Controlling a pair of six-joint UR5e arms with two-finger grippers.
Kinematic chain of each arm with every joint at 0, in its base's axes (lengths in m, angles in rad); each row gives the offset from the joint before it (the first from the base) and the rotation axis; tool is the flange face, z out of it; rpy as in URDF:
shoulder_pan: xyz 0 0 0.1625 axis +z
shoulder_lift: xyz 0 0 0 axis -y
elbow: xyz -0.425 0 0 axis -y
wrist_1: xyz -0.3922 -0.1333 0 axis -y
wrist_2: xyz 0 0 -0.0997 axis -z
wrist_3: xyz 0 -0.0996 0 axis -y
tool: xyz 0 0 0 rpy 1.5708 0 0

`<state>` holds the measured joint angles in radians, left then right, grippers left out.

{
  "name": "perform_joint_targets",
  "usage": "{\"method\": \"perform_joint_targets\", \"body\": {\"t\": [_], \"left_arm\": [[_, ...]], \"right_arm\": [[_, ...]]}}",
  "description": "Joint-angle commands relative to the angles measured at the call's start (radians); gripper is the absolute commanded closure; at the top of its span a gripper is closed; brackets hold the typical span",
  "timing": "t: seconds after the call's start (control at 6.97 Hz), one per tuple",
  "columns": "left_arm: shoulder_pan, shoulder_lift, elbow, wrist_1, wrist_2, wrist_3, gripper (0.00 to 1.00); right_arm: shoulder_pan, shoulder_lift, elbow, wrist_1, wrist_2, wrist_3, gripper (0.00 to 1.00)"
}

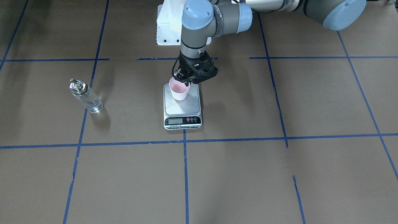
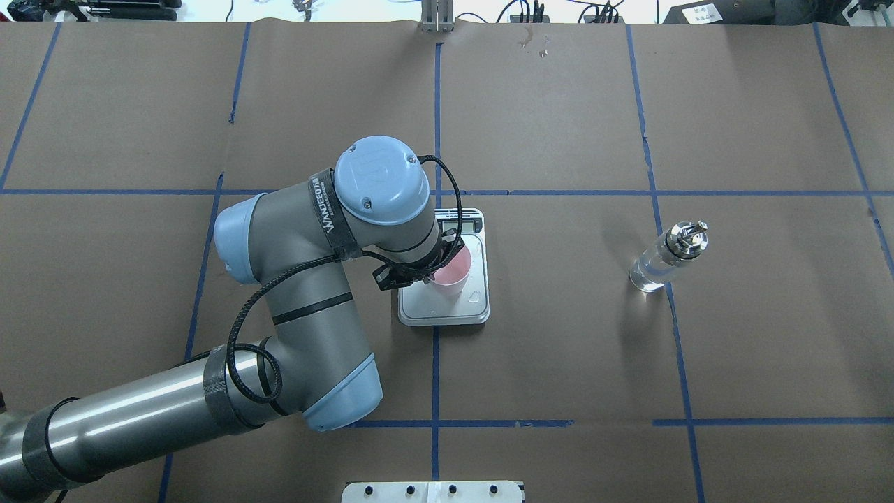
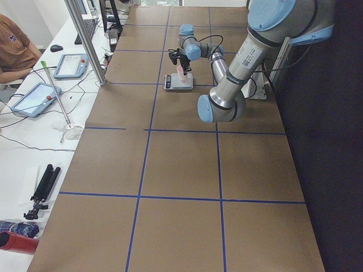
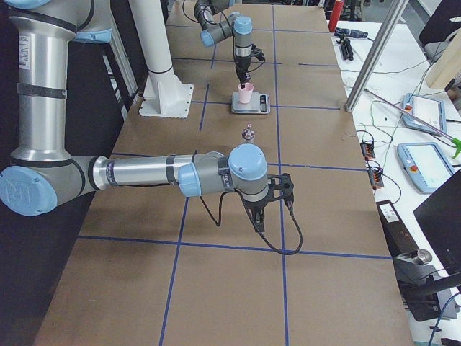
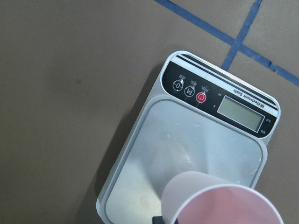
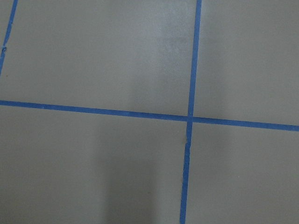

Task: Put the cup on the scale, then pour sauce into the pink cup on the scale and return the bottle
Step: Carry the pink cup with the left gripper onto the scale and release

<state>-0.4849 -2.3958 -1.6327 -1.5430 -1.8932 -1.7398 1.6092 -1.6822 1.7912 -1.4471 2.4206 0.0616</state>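
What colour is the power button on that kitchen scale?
Red: the power button sits beside two black buttons; clearest in the left wrist-mounted view.

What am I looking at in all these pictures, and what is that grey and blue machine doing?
These are six camera views of one moment. The machine is a robot with two jointed arms, each ending in two fingers. One camera faces the robot across the table, one looks down from behind it, two stand at the table's ends, and one rides on each wrist. On the brown paper-covered table, marked with blue tape, stand a kitchen scale and, off to one side, a glass bottle of clear liquid. The left arm's fingers pinch the rim of a pink cup over the scale's platform; whether it rests there is hard to tell. The right arm hangs apart from these things; its wrist camera shows only paper and tape.
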Motion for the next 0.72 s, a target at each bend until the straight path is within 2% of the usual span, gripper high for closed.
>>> {"method": "perform_joint_targets", "body": {"t": [0.0,0.29,0.43,0.57], "left_arm": [[-0.003,0.001,0.013,-0.023,0.002,0.006,1.0],[-0.004,0.003,0.014,-0.028,0.002,0.006,1.0],[-0.009,0.003,0.014,-0.028,0.002,0.008,0.85],[-0.011,0.003,0.014,-0.028,0.002,0.017,0.27]], "right_arm": [[0.0,-0.002,0.001,0.002,0.0,0.0,0.0],[0.0,-0.004,0.001,0.004,0.0,0.0,0.0],[0.0,-0.004,0.001,0.004,0.0,0.0,0.0],[0.0,-0.004,0.001,0.002,0.0,0.001,0.0]]}}
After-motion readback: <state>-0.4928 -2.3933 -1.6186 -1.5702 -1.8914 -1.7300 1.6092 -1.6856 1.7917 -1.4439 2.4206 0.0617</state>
